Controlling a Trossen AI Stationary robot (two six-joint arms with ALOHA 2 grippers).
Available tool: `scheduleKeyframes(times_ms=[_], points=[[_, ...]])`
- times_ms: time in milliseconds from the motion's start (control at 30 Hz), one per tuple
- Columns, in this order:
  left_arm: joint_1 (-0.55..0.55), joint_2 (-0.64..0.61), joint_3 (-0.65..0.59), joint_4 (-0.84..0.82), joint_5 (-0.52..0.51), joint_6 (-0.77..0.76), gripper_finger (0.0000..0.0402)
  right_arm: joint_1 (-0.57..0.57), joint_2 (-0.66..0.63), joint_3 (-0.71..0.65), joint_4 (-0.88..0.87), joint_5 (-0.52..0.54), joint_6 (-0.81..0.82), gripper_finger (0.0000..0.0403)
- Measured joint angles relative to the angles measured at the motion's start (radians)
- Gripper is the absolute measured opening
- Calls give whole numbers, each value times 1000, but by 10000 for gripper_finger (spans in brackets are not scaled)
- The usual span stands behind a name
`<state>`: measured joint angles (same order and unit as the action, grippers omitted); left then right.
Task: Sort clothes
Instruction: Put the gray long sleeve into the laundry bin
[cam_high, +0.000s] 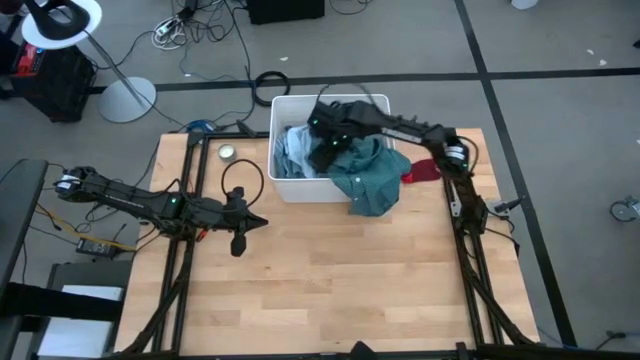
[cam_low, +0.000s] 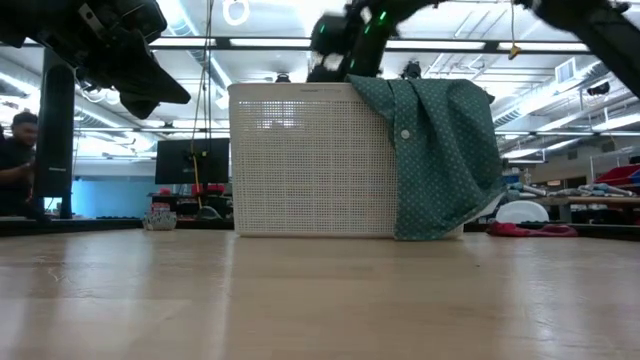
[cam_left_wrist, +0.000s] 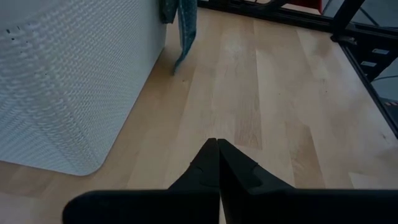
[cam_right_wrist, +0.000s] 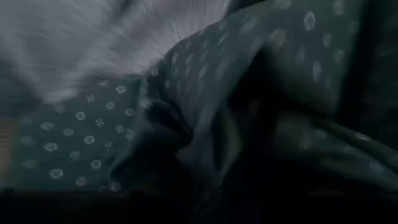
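Observation:
A white mesh bin (cam_high: 285, 185) stands at the table's far middle and holds several clothes: light blue (cam_high: 295, 150) and darker grey-blue. A teal dotted shirt (cam_high: 368, 178) hangs over the bin's right rim; it also shows in the low view (cam_low: 440, 150) and fills the right wrist view (cam_right_wrist: 261, 68). A small red garment (cam_high: 422, 170) lies on the table right of the bin. My right gripper (cam_high: 325, 142) is over the bin's clothes, close to the teal shirt. My left gripper (cam_left_wrist: 217, 146) is shut and empty above the table, left of the bin (cam_high: 240, 238).
A small round object (cam_high: 227, 152) lies on the table left of the bin. Bare wooden table (cam_high: 340, 290) stretches across the near half. A person (cam_low: 15, 160) sits beyond the table in the low view. Cables and a lamp stand lie on the floor behind.

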<state>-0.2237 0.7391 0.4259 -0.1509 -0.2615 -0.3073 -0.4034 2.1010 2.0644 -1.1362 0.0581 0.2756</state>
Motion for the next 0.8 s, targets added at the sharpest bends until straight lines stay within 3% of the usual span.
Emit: scheduleKeyframes(times_ms=[533,800], points=[[0,0,0,0,0,0,0,29,-377,2,-59,33,11,184],[0,0,0,0,0,0,0,234,-522,3,-199,315,48,178]])
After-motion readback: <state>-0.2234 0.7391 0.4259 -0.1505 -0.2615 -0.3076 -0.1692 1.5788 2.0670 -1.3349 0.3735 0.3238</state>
